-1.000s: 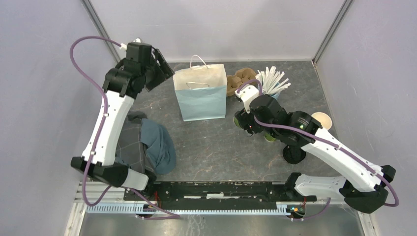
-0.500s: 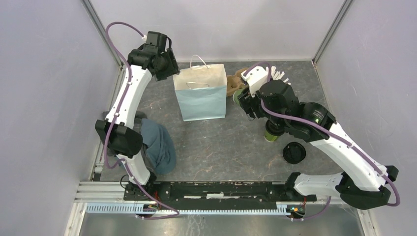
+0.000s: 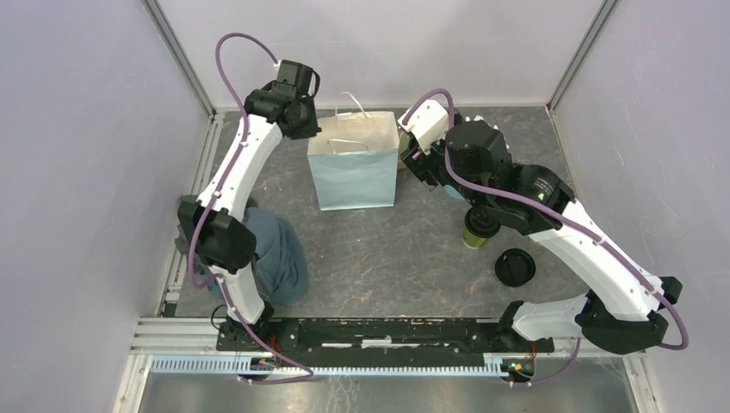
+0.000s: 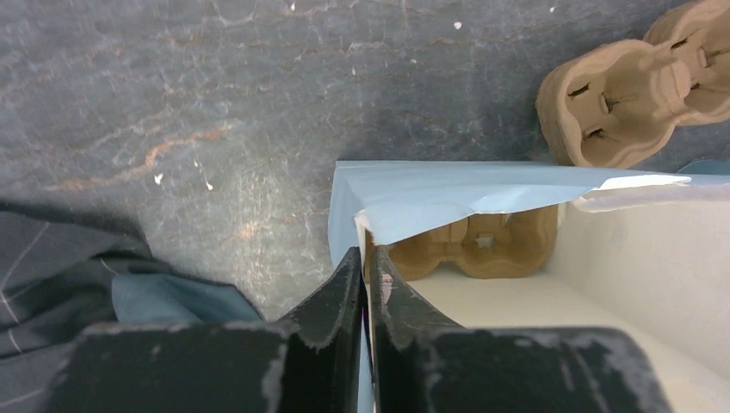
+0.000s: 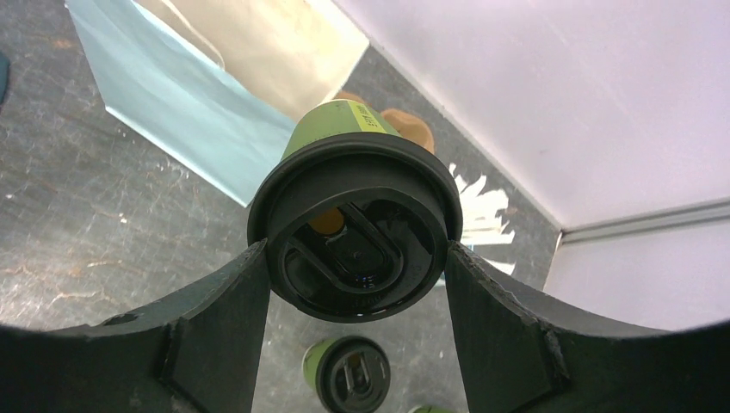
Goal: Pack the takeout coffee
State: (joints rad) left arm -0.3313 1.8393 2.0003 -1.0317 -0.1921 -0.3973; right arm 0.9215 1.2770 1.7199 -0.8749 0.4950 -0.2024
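Pointing base-first out of right pincer (image 5: 355, 258), takeout coffee (image 5: 331, 125), lid (image 5: 355, 228) toward wrist.

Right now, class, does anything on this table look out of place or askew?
A black lid lies loose on the table, on no cup. A cloth lies crumpled at the near left. Nothing looks spilled.

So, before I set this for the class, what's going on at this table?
The left gripper pinches the rim of the blue paper bag at its left corner. The right gripper holds the lidded takeout coffee beside the bag's right edge, not yet inside. A cardboard cup carrier sits in the bag. Another lidded green cup and a loose black lid are on the table.
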